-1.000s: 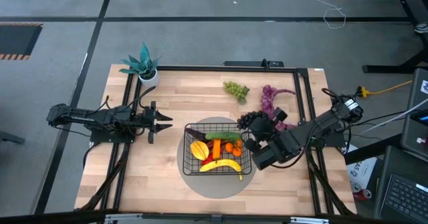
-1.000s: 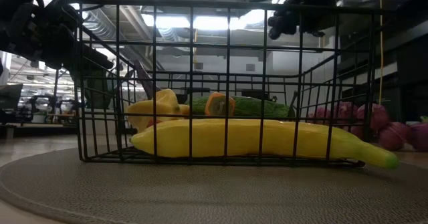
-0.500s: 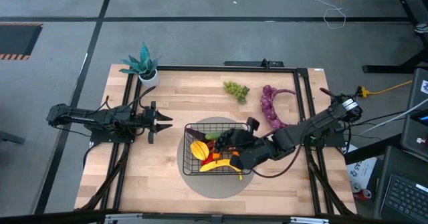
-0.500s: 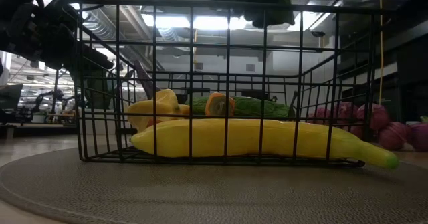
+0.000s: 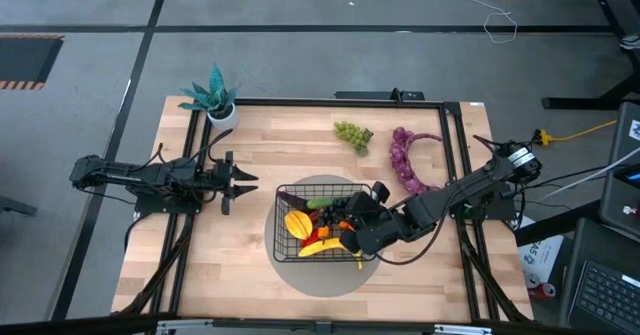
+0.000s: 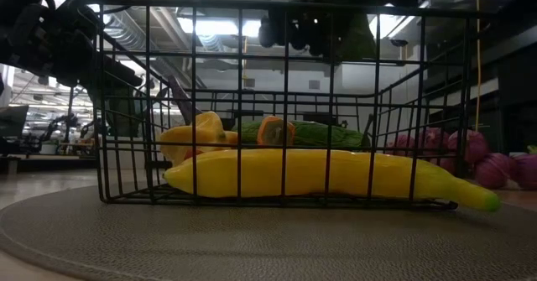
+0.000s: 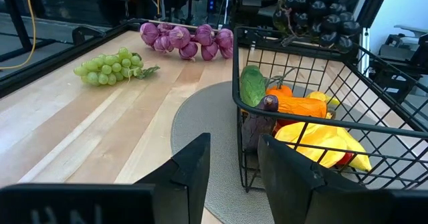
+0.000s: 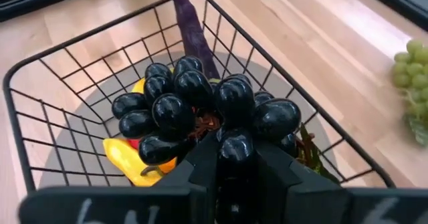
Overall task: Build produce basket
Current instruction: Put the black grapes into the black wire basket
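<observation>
The black wire basket [image 5: 281, 191] stands on a round grey mat in the middle of the table. It holds a banana [image 6: 319, 174], a cucumber, oranges, an eggplant [image 8: 190, 30] and other produce. My right gripper [image 8: 235, 162] hovers over the basket's right half, shut on a bunch of dark grapes [image 8: 200, 110]. The low view shows the bunch [image 6: 302, 29] at the height of the rim. Green grapes [image 5: 352, 133] and purple onions [image 5: 404, 155] lie on the table beyond the basket. My left gripper [image 7: 234, 177] waits open to the basket's left, pointing level at it. My right gripper pinches the dark grapes between its two fingers at the bunch's end nearest the wrist, with one grape [image 8: 235, 150] showing between the fingers [image 8: 200, 167]. The fingers slant down from the table's right. The bunch sticks out ahead of them, clear above the produce.
A teal potted plant [image 5: 212, 97] stands at the far left corner. Black rails run along the table's left, right and far sides. Bare wood lies between my left gripper and the basket and along the near edge.
My right gripper has carried the dark grapes from beside the basket's right side toward the table's left, over the basket. It has tipped downward and sunk, so the bunch now hangs at rim height.
</observation>
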`<state>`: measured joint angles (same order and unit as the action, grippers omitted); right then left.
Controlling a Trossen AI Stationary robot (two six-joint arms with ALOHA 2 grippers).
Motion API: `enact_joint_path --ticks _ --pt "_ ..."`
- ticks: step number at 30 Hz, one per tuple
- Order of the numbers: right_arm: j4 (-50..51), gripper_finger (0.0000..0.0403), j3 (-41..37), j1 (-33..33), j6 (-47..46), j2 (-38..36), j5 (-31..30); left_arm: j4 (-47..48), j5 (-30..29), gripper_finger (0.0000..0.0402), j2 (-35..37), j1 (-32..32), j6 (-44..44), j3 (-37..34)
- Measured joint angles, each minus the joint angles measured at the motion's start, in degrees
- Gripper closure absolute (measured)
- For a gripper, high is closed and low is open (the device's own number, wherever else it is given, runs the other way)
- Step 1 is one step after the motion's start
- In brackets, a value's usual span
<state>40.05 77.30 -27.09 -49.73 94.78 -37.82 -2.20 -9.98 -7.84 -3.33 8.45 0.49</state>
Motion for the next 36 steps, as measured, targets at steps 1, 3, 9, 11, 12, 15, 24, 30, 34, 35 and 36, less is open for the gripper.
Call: enact_joint_path --ticks 1,3,9,11,12,15,24,30,34,35,36 --pt "0.1 0.0336 -0.1 0.0 -0.7 0.0 0.0 0.0 0.0 0.0280 0.0 0.0 0.0 0.0" --pt "0.0 0.0336 -0.2 0.0 -0.8 0.0 0.0 0.0 0.0 0.0280 0.0 0.0 0.0 0.0" --pt "0.0 0.0336 -0.2 0.0 -0.2 0.0 0.0 0.0 0.0 0.0280 0.0 0.0 0.0 0.0" --pt "0.0 0.0336 -0.2 0.0 0.0 0.0 0.0 0.0 0.0 0.0280 0.0 0.0 0.0 0.0" --pt "0.0 0.0336 -0.2 0.0 0.0 0.0 0.0 0.0 0.0 0.0280 0.0 0.0 0.0 0.0" --pt "0.0 0.0336 -0.2 0.0 0.3 0.0 0.0 0.0 0.0 0.0280 0.0 0.0 0.0 0.0" --pt "0.0 0.0336 -0.2 0.0 4.5 0.0 0.9 0.0 0.0 0.0280 0.0 0.0 0.0 0.0" --pt "-0.5 0.0336 -0.2 0.0 5.5 0.0 5.9 0.0 0.0 0.0280 0.0 0.0 0.0 0.0" --pt "-0.8 0.0327 -0.2 0.0 5.1 0.0 4.5 0.0 0.0 0.0280 0.0 0.0 0.0 0.0" --pt "-0.8 0.0322 -0.2 0.0 5.3 0.0 4.3 0.0 0.0 0.0280 0.0 0.0 0.0 0.0" --pt "-0.8 0.0315 -0.2 0.0 5.4 0.0 4.0 0.0 0.0 0.0280 0.0 0.0 0.0 0.0"
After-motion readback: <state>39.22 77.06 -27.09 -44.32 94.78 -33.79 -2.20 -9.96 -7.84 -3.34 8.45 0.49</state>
